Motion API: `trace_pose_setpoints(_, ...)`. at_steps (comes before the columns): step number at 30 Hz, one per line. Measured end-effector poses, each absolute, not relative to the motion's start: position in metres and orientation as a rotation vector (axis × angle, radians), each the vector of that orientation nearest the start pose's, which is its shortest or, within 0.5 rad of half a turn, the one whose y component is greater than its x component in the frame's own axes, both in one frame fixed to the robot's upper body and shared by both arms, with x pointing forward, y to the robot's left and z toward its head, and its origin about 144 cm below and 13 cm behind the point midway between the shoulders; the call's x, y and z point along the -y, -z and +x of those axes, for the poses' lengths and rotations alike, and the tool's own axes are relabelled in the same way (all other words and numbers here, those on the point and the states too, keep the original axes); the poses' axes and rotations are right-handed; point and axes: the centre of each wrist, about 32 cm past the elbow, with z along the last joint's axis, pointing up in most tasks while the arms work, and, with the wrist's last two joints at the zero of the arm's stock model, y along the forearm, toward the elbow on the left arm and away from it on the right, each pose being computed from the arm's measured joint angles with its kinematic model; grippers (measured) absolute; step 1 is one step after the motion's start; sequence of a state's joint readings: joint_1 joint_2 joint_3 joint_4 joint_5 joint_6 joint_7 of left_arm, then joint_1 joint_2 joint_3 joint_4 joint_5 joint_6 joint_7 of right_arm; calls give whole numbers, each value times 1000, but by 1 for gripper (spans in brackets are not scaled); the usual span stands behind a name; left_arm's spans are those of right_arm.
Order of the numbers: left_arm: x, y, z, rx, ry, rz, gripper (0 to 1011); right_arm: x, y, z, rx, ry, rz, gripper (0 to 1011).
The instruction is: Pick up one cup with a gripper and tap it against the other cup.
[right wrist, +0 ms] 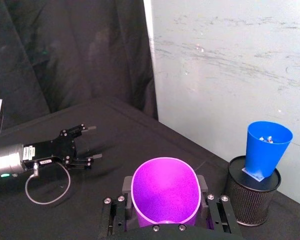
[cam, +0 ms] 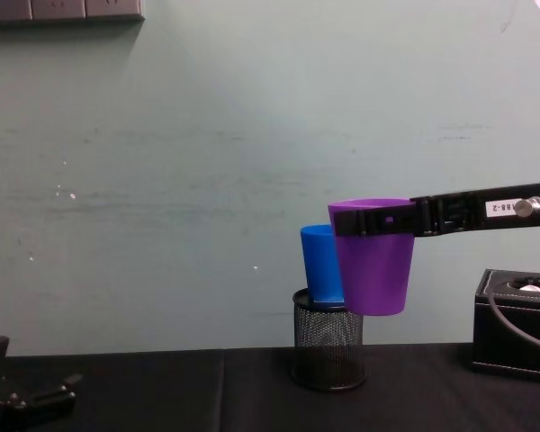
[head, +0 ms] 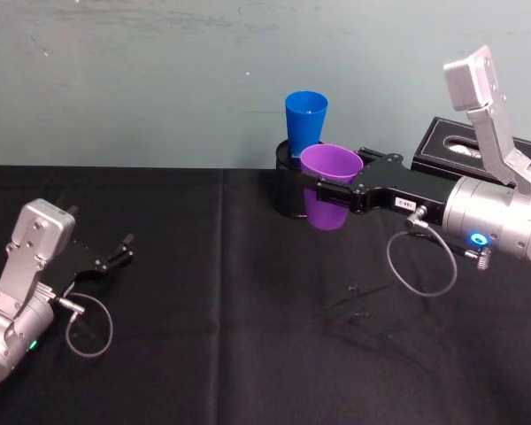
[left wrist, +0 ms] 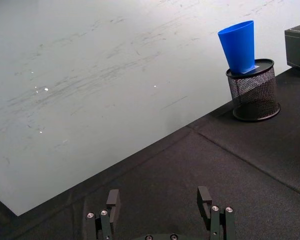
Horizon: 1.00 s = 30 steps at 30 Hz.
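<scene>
The purple cup (head: pixel 330 168) hangs upright above the black tablecloth, with my right gripper (head: pixel 323 190) shut on it just below its rim. Its labelled black jaws (cam: pixel 450 214) reach in from the right. The blue cup (head: pixel 306 119) stands on an upturned black wire-mesh pen pot (head: pixel 290 190) at the back of the table. The purple cup (cam: pixel 373 265) is just in front of the blue cup (cam: pixel 319 265); the right wrist view shows a gap between the purple cup (right wrist: pixel 165 192) and the blue cup (right wrist: pixel 266 147). My left gripper (head: pixel 122 250) rests open at the table's left.
A black box (head: pixel 460 146) sits at the back right, behind my right arm. The pale wall runs close behind the pen pot (cam: pixel 328 351). A cable loop (head: pixel 420 266) hangs under my right wrist. Bare black cloth (head: pixel 248 336) covers the middle and front.
</scene>
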<state>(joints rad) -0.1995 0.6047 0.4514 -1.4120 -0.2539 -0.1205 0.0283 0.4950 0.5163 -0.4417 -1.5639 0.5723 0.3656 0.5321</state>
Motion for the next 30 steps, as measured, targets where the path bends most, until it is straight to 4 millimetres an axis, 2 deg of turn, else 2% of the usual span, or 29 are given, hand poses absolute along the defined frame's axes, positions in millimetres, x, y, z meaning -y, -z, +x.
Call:
trace_pose_setpoints(17, -310, -1140, 489, 285, -1248, 304, 1011, 255, -1285, 549, -37, 664, -149, 726)
trace_pose_setpoints(23, -310, -1140, 489, 285, -1248, 304, 1011, 261, -1269, 541, -43, 636, -154, 726)
trace_pose_setpoints(30, -310, -1140, 489, 285, -1248, 305, 1011, 274, -1236, 528, -43, 616, -145, 726)
